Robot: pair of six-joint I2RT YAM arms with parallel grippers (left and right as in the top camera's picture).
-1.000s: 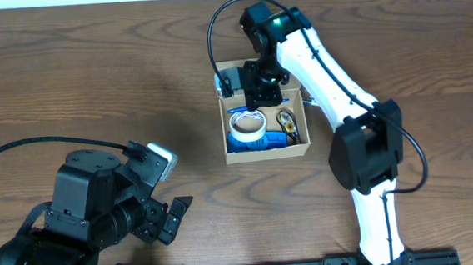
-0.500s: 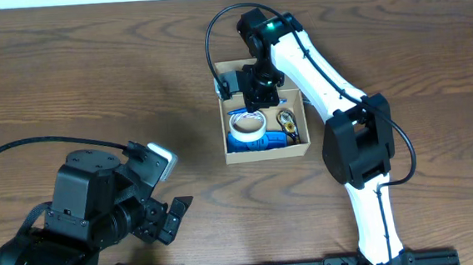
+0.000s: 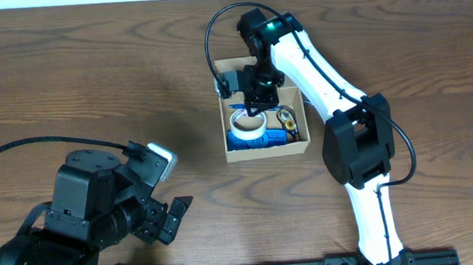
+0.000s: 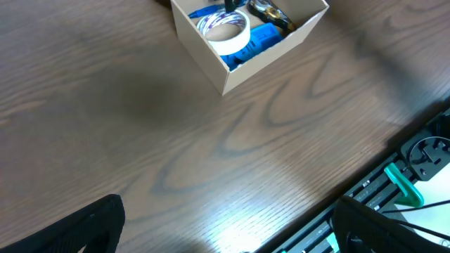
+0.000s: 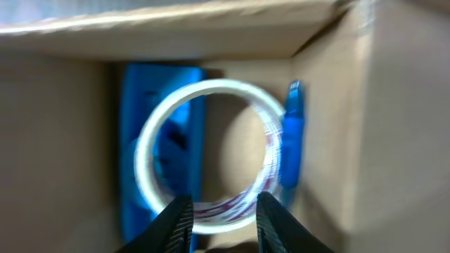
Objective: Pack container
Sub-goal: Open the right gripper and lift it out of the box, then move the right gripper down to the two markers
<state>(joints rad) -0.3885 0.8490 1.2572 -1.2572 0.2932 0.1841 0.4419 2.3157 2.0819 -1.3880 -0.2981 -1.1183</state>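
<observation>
Container filled, lid not yet shut.
Lower left, the left gripper [image 3: 170, 218] hangs over the bench [image 3: 91, 76], jaws spread wide. Upper centre, the container [image 3: 267, 152] holds a tape roll [image 3: 247, 125]. The right gripper [image 5: 223, 204] hovers above it, jaws slightly parted and empty.

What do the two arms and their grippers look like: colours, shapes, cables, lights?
The right arm has white tube-shaped links and black joints, a small green light and a looped black cable beside its wrist. Its gripper fingers look black. The left arm is black and bulky, with a light grey block and a long black cable.
</observation>
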